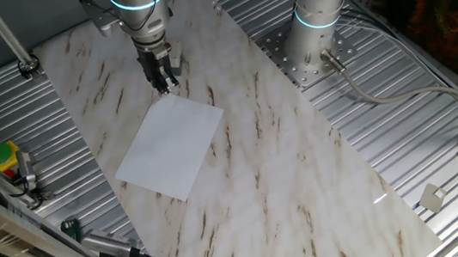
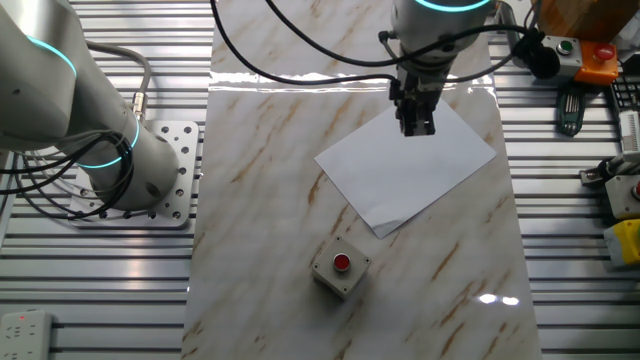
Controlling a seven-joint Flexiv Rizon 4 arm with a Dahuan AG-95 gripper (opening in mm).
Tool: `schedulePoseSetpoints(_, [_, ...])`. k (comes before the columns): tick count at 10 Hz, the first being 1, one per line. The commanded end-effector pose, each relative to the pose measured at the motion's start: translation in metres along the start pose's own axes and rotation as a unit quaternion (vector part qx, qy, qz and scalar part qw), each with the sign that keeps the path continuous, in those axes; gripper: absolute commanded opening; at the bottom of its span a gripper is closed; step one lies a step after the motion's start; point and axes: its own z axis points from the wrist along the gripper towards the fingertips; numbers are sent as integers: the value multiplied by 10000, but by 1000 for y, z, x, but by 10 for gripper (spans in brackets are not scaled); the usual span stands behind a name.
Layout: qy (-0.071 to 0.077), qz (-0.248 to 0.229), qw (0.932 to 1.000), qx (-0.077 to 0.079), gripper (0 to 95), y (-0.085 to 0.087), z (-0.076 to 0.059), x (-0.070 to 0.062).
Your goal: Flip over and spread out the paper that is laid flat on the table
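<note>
The paper [image 1: 170, 145] lies flat on the table [image 1: 304, 180], under the hand [image 1: 165, 82].

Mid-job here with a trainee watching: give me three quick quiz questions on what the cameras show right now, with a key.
1. True or false: the paper lies flat on the table.
2. Over which part of the sheet is the gripper? A) its centre B) a far corner or edge C) off the sheet
3. Fill in: the small grey box near the paper carries a ____ button.

Key: 1 true; 2 A; 3 red.
</note>
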Motion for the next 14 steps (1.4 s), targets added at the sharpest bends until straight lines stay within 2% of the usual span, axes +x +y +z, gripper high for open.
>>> schedulePoseSetpoints(1, [1,0,10000,1,0,0,0,0])
schedulePoseSetpoints(6, [1,0,10000,1,0,0,0,0])
schedulePoseSetpoints(7, [269,-726,9968,207,0,-7,13,-6])
schedulePoseSetpoints(14, [304,-733,9967,176,0,-7,12,-6])
